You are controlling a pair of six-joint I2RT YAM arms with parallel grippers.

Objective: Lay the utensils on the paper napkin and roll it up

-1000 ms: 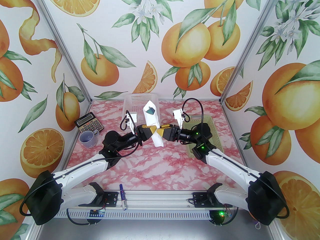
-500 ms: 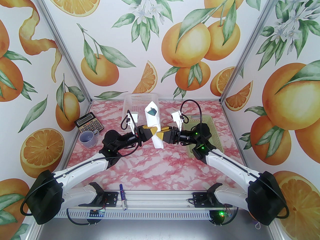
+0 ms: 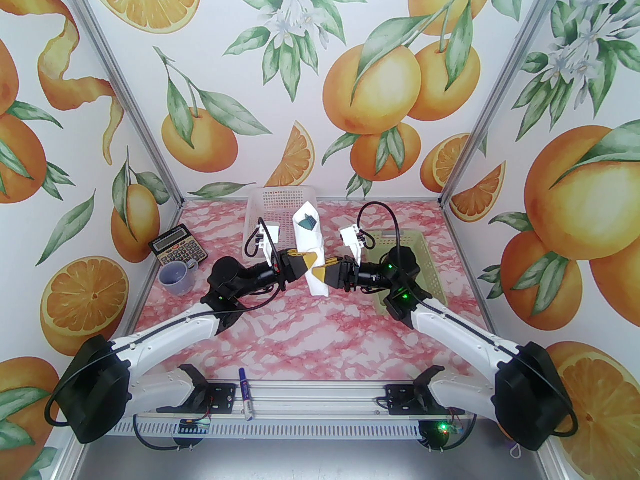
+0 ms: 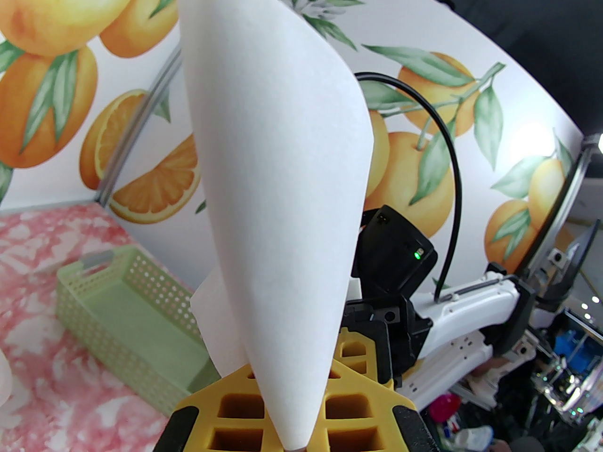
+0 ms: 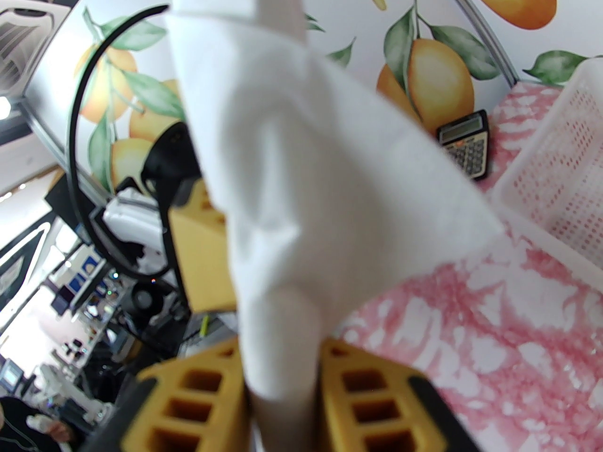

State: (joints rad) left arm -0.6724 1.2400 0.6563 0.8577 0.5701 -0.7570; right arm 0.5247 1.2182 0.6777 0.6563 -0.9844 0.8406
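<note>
**Napkin roll pinched from both sides, mid-table**

So the surface is a pink-and-white marble-look table (image 3: 320, 338), boxed in by walls (image 3: 350, 43) covered in a big orange-fruit-and-blossom print, with aluminium posts in the back corners.

Both arms meet near the middle. The left gripper (image 3: 308, 262) and the right gripper (image 3: 320, 272) are each clamped onto the paper napkin (image 3: 309, 245), which is rolled into a cone-ish tube standing roughly upright between them. It sits just in front of the white mesh basket (image 3: 280, 203). In both wrist views the paper sits squeezed between yellow fingers. Can't tell if the bottom end touches the table.

The utensils (image 3: 306, 223) are inside the roll. Only dark teal tips poke out of the open top, so I can't count them.

Count of stuff: one napkin roll, two baskets (the white one at the back, a green basket (image 3: 425, 268) on the right), one calculator (image 3: 178, 252) and one lilac mug (image 3: 176, 277) at the left, one blue-capped marker (image 3: 246, 393) on the near rail.
</note>
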